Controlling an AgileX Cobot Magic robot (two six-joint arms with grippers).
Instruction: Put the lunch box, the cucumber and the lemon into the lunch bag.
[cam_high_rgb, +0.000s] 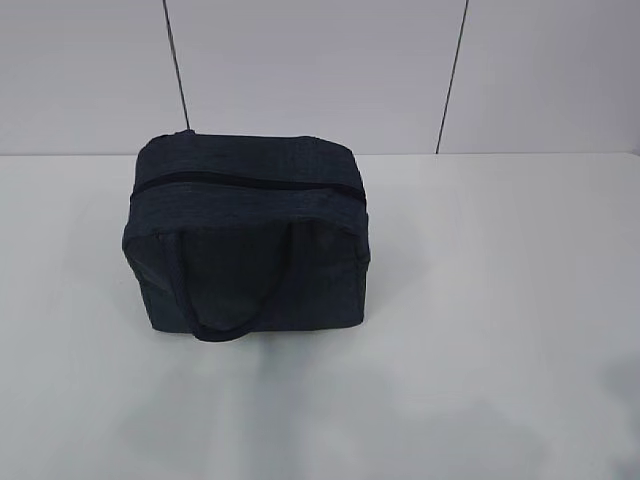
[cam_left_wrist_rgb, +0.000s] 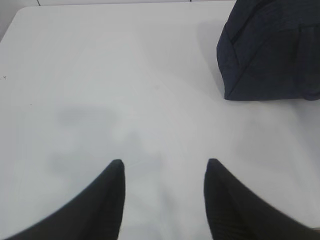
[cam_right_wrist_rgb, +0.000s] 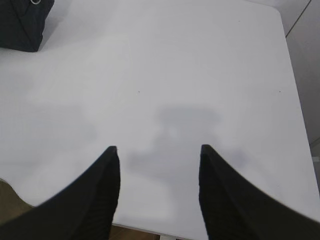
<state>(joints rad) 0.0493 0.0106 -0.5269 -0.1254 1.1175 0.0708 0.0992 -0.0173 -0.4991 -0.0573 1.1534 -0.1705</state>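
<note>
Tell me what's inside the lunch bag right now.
That cannot be seen. The lunch bag stands on the white table with its top zipper closed, so the inside is covered. No lunch box, cucumber or lemon shows in any view.

The lunch bag (cam_high_rgb: 245, 240) sits on the table (cam_high_rgb: 500, 300), a bit left of the middle and near the back. Its zipper (cam_high_rgb: 240, 184) runs across the top. One strap handle (cam_high_rgb: 225, 290) hangs down the front side. A wall (cam_high_rgb: 320, 70) stands behind the table.
</note>
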